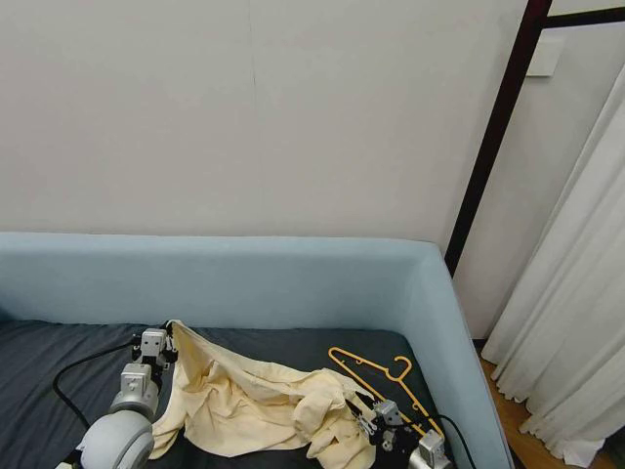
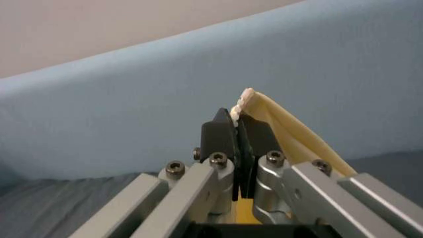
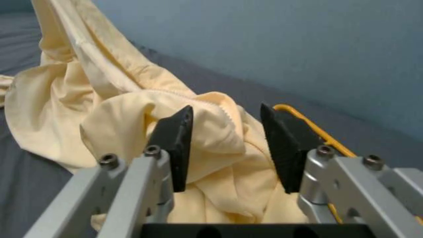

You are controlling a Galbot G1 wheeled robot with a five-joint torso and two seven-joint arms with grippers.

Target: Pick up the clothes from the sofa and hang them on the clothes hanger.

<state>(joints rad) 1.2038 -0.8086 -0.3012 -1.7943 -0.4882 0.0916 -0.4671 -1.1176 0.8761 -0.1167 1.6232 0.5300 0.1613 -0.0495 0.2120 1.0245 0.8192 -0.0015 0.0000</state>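
Sofa point(image 1: 293, 283): pale blue back and arm, dark seat. Cream garment point(image 1: 244, 401) lies heaped across the middle of the seat, with one edge raised at its left side. Yellow hanger point(image 1: 376, 369) lies flat on the seat near the right arm, against the garment's right edge. Left gripper point(image 2: 237, 121) is clamped on that raised edge. Right gripper point(image 3: 228, 134) has its jaws apart, straddling a fold of cloth just beside the hanger.

I am inspecting what is presenting as a domestic living room: a light-blue sofa point(image 1: 293, 283) is standing against a plain wall point(image 1: 244, 117), and white curtains point(image 1: 576, 322) are hanging over wooden flooring point(image 1: 508, 410).
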